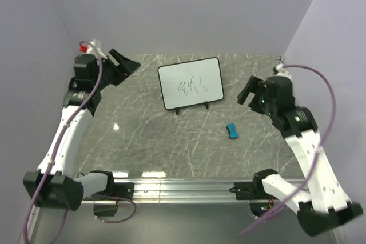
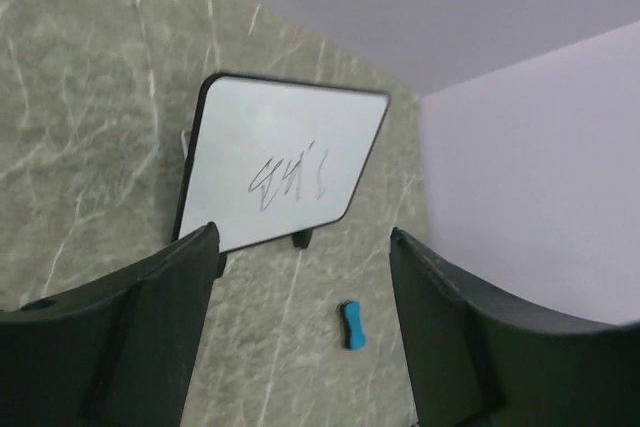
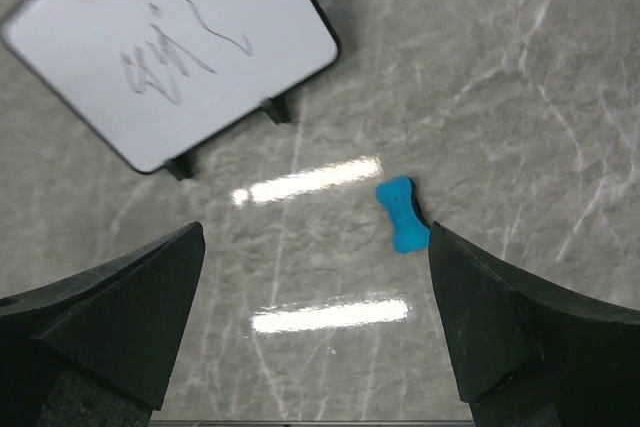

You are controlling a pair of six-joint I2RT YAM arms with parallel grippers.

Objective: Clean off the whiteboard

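Top external view: the whiteboard [image 1: 190, 83] stands on its little black feet in the upper middle of the frame, on the marble tabletop [image 1: 148, 135]. A dark scribble [image 1: 193, 87] sits near its middle and looks whole, so no wiping shows. The blue eraser [image 1: 232, 131] lies flat on the table, below and to the right of the board and well apart from it. The left gripper [image 1: 123, 64] hangs at the upper left, off the board's left edge. The right gripper [image 1: 247, 91] hangs at the right, above the eraser in the frame. Neither touches anything.

Left wrist view: the whiteboard [image 2: 280, 162] fills the upper middle, tilted in the frame, with the scribble [image 2: 290, 179] plain on its white face. The blue eraser [image 2: 351, 326] is small at the lower middle. The left gripper [image 2: 303, 247] has its two dark fingers spread well apart at the bottom corners, with nothing between them.

Right wrist view: the whiteboard [image 3: 170, 47] takes the upper left, its scribble [image 3: 175, 57] untouched. The blue eraser [image 3: 402, 214] lies right of centre, close in the frame to the tip of the right-hand finger, though whether it is near in height I cannot tell. The right gripper [image 3: 315, 237] is spread wide and has hold of nothing.

As I judge it, the task is at its start: the eraser has yet to be picked up, and the whole of the wiping is left. The right arm looks the better placed to take the eraser.
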